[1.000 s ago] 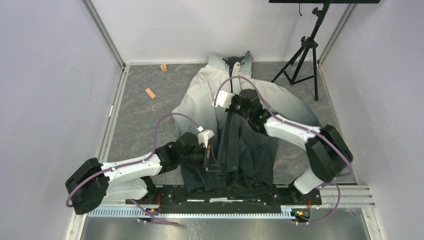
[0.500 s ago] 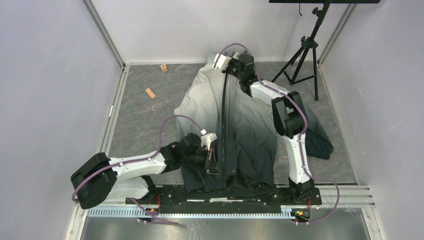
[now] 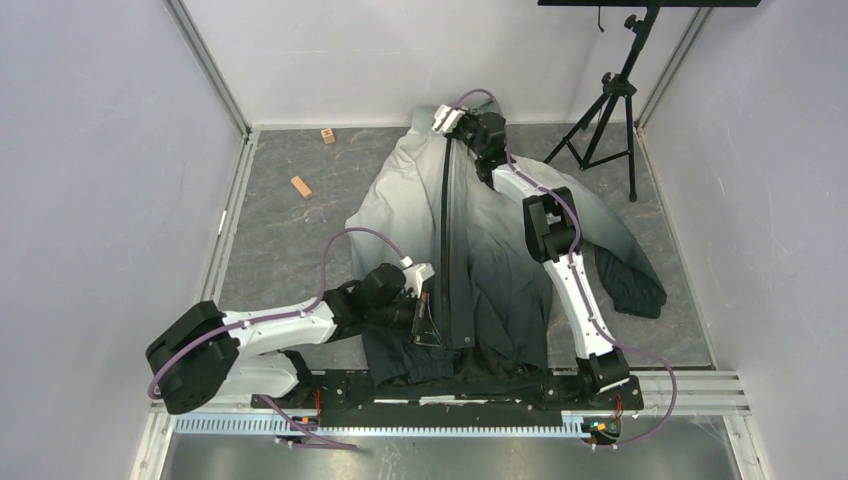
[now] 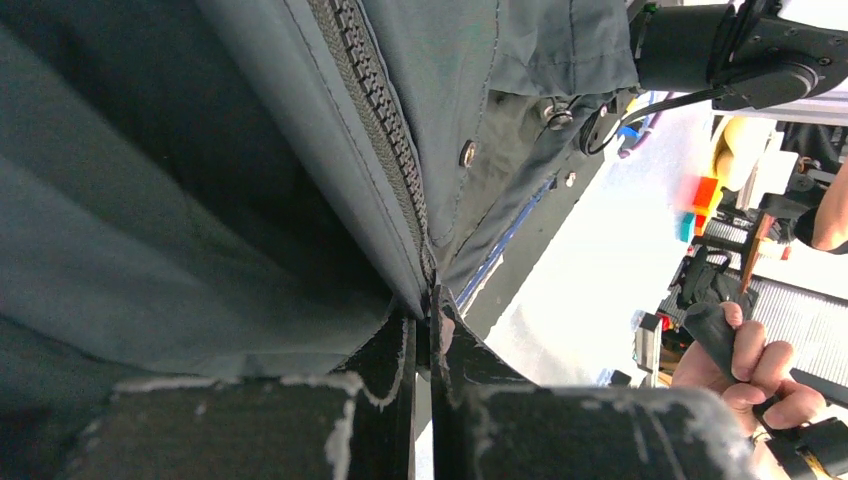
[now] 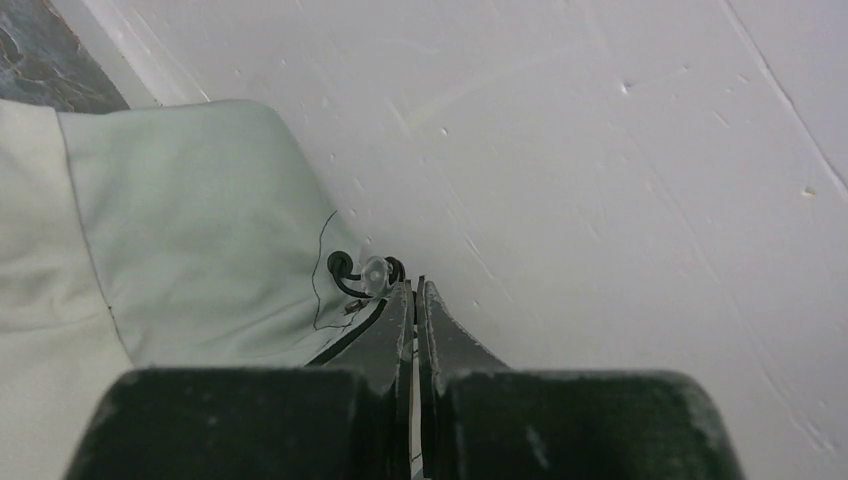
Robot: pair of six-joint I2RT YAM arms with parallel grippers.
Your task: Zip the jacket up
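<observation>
Two tools, both pinched shut: left tool (image 4: 430, 320) clamps jacket (image 3: 490, 250) hem, anchoring zipper (image 4: 380, 130) taut; right tool (image 5: 415, 290) nips its collar (image 5: 200, 220) end, closure seemingly complete. Jacket spans desk (image 3: 280, 230) between them.

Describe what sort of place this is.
Probably a lab test booth: plain white walls box in the table, a tripod stands at the back right, and a jacket lies spread out.

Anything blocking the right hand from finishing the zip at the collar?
Nothing visible does. The right hand is at the jacket collar, close to the back wall. Only a cord toggle lies beside its tips.
</observation>
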